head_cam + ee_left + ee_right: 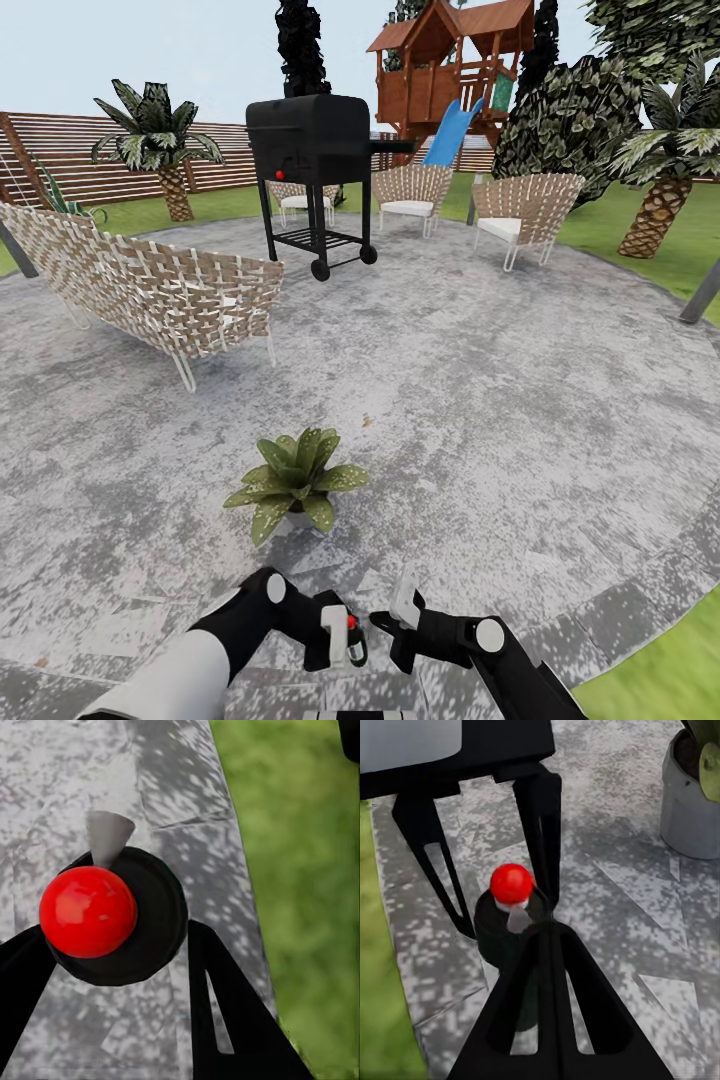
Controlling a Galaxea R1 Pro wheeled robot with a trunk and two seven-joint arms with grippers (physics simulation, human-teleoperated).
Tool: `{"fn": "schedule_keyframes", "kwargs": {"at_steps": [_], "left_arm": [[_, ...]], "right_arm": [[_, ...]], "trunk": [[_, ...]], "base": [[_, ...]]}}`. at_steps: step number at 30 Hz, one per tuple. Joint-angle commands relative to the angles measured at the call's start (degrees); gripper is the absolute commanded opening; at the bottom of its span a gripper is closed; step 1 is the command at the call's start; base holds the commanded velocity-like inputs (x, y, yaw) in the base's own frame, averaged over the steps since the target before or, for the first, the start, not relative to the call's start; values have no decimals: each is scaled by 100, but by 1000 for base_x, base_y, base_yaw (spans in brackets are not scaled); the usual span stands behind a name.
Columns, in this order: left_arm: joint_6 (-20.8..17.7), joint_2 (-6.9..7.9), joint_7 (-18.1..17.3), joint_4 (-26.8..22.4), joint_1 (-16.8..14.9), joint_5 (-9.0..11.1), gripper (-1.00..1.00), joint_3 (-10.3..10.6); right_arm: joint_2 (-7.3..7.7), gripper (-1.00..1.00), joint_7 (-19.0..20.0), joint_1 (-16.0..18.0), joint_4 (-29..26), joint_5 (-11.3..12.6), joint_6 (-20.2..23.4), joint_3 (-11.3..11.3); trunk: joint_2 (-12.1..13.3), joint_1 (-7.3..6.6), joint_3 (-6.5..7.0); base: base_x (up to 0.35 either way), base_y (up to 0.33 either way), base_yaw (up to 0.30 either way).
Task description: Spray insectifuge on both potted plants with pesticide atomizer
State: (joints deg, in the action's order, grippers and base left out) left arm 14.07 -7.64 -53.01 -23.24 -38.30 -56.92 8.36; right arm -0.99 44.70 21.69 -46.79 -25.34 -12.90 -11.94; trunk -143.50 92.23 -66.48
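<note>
A round grey paved patio (480, 400) spreads ahead. The left claw (335, 640) pinches the dark red-topped pesticide atomizer (352, 640); the right claw (395, 625), apparently shut, sits beside it. Best aim the nozzle squarely at the nearby green-leaved potted plant (295, 485), keeping the bottle upright.

I found no readable text, no brand, number or sign on the pesticide atomizer (352, 640) held between the fingers of my left gripper (340, 640), its pale label too small to make out, nothing legible ahead of my jaws
</note>
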Motion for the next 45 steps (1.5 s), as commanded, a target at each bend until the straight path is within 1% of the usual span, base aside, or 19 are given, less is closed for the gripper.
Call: {"fn": "schedule_keyframes", "kwargs": {"at_steps": [1,5,8,9,13,16,18,22,23,25,26,28,30,31,32,35,37,42,45], "left_arm": [[27,109,-3,-7,3,-24,-100,-2],[19,554,5,-2,71,35,-100,-10],[18,801,16,-10,272,31,-100,-40],[17,866,22,-11,309,31,-100,-45],[-12,1248,40,-5,454,38,-100,-62],[-55,1351,73,-5,487,40,-100,-90],[-77,1369,362,6,497,166,-100,-268],[-73,1327,1220,518,507,775,-100,-1024],[-65,1322,1445,653,507,995,-100,-1214],[-40,1331,1856,884,511,1581,-100,-1576],[-30,1339,2010,970,534,1807,-100,-1684],[13,1349,2702,1094,716,2595,-100,-1972],[43,1350,3547,1111,944,3223,-100,-2087],[84,1344,3811,1111,1013,3356,-100,-2104],[307,1322,4332,1145,1129,3500,-100,-2120],[521,1263,5118,1252,1291,3598,-100,-2127],[600,1220,5373,1566,1370,3620,-100,-2143],[636,1174,5405,1614,1385,3664,-100,-2155],[699,1180,5406,1620,1405,4050,-100,-2202]], "right_arm": [[2,-100,3,2,-1,-58,-37,8],[32,-100,2,2,14,-65,-43,8],[55,-100,-3,2,26,-70,-45,15],[63,100,-4,2,31,-69,-45,19],[268,100,-34,2,96,-61,-56,61],[358,100,-142,2,219,-59,-62,104],[513,100,-921,2,484,-59,-63,295],[672,100,-2673,2,1698,-29,-77,478],[696,100,-3278,-1,2109,-17,-88,525],[723,100,-4456,-4,2839,100,-183,802],[723,100,-4740,-5,3015,180,-280,933],[740,100,-5179,-13,3455,493,-811,1324],[846,100,-5340,-21,3792,905,-1343,1695],[915,100,-5393,-23,3873,1053,-1486,1792],[1011,100,-5460,-29,4008,1308,-1731,1896],[1065,100,-5494,-33,4124,1487,-1923,1951],[1028,100,-5499,-33,4146,1535,-1960,1966],[1014,100,-5506,-33,4153,1550,-1955,1974],[1014,100,-5507,-33,4152,1610,-1953,1976]], "trunk": [[-2,-1,-5],[-2,-1,-5],[-2,-1,-5],[-2,-1,-5],[-2,-1,-5],[-2,-1,-5],[-2,-1,-5],[-2,-1,-5],[-2,-1,-5],[-2,-1,-5],[-2,-1,-5],[-2,-1,-5],[-2,-1,-5],[-2,-1,-5],[-2,-1,-5],[-2,-1,-5],[-2,-1,-5],[-2,-1,-4],[-2,-1,0]], "base": [[0,0,0],[0,0,0],[0,0,0],[0,0,0],[0,0,0],[0,0,0],[0,0,0],[0,0,0],[0,0,0],[0,0,0],[0,0,0],[0,0,0],[0,0,0],[0,0,0],[0,0,0],[0,0,0],[0,0,0],[0,0,-10],[0,0,-201]]}}
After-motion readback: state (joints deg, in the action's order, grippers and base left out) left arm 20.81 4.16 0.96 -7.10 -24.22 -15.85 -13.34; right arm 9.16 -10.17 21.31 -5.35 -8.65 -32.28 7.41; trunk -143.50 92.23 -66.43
